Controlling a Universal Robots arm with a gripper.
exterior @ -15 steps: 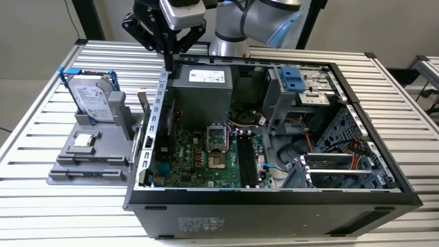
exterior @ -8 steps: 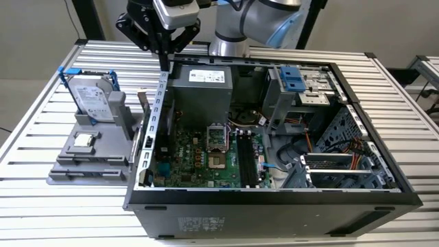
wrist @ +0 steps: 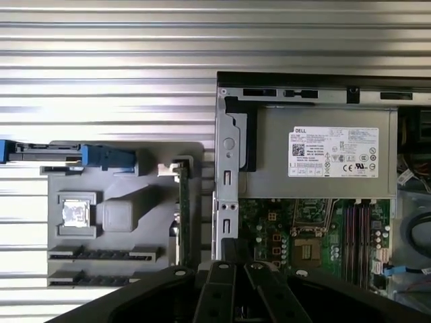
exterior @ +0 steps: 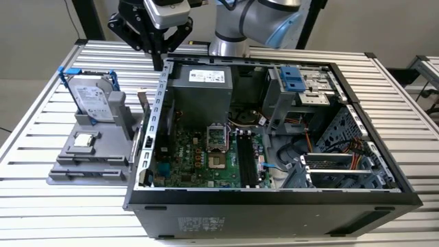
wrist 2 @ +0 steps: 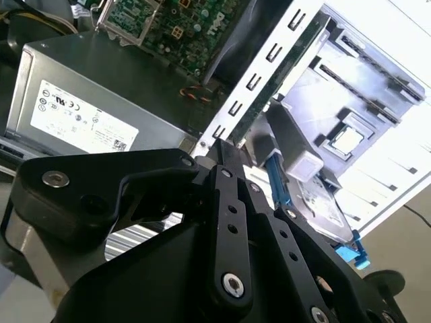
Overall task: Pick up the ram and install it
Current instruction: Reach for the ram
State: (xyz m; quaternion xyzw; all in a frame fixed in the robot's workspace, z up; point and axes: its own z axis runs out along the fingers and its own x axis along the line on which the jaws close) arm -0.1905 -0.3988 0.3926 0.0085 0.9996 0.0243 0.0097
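- Slatted metal table carries an open computer case and, at the exterior view's left, a grey holder; pale floor surrounds it, and a second slatted table shows at the exterior view's right.
- Holder also carries a hard drive upright in a blue bracket and a small silver processor.
- Ram stands on its long edge in the long slots at the holder's front, uninstalled.
- Black gripper hangs above the case's rear corner, fingers clenched together on nothing.
- Ram sits lower than the fingertips, well away from them and untouched.
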